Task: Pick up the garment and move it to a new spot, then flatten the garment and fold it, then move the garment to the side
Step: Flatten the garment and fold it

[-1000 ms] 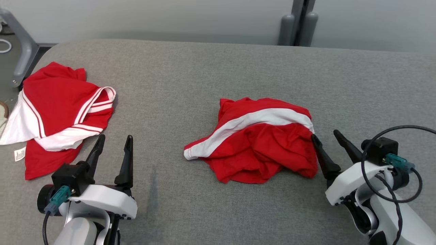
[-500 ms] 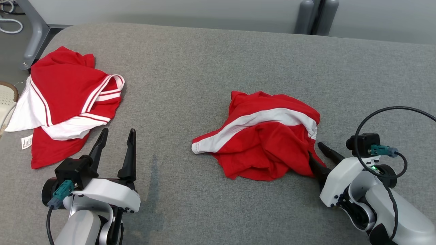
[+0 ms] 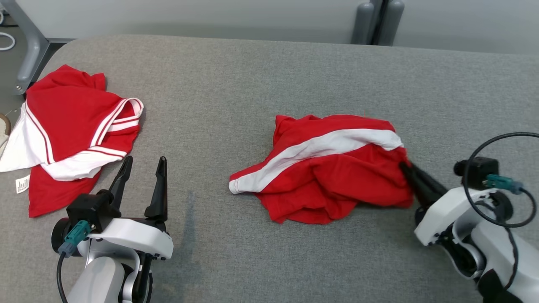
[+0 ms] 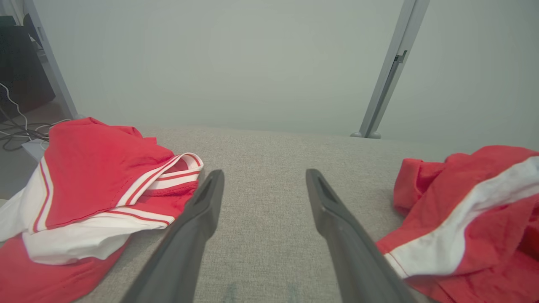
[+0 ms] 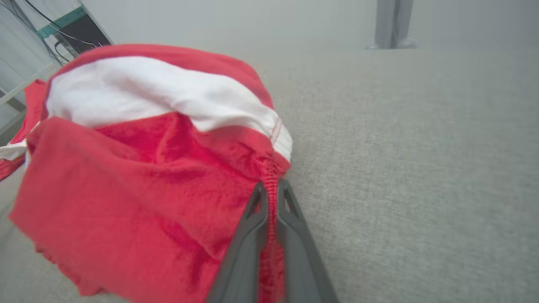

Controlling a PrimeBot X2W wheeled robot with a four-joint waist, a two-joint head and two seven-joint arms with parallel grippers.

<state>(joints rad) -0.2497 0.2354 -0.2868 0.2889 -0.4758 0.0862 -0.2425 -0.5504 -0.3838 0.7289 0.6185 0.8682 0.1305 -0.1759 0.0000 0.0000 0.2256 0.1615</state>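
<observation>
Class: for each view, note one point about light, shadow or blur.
Head view: even, soft light and faint shadows; the middle garment is smeared beside the right gripper. Left wrist view: the left gripper turns soft near the lens. Right wrist view: that garment blurs at left, and the far post is hazy.

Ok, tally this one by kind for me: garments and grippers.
Garments: 2, the centre garment and the side garment
Grippers: 2, the left gripper open, the right gripper shut on the centre garment
Total: 4
</observation>
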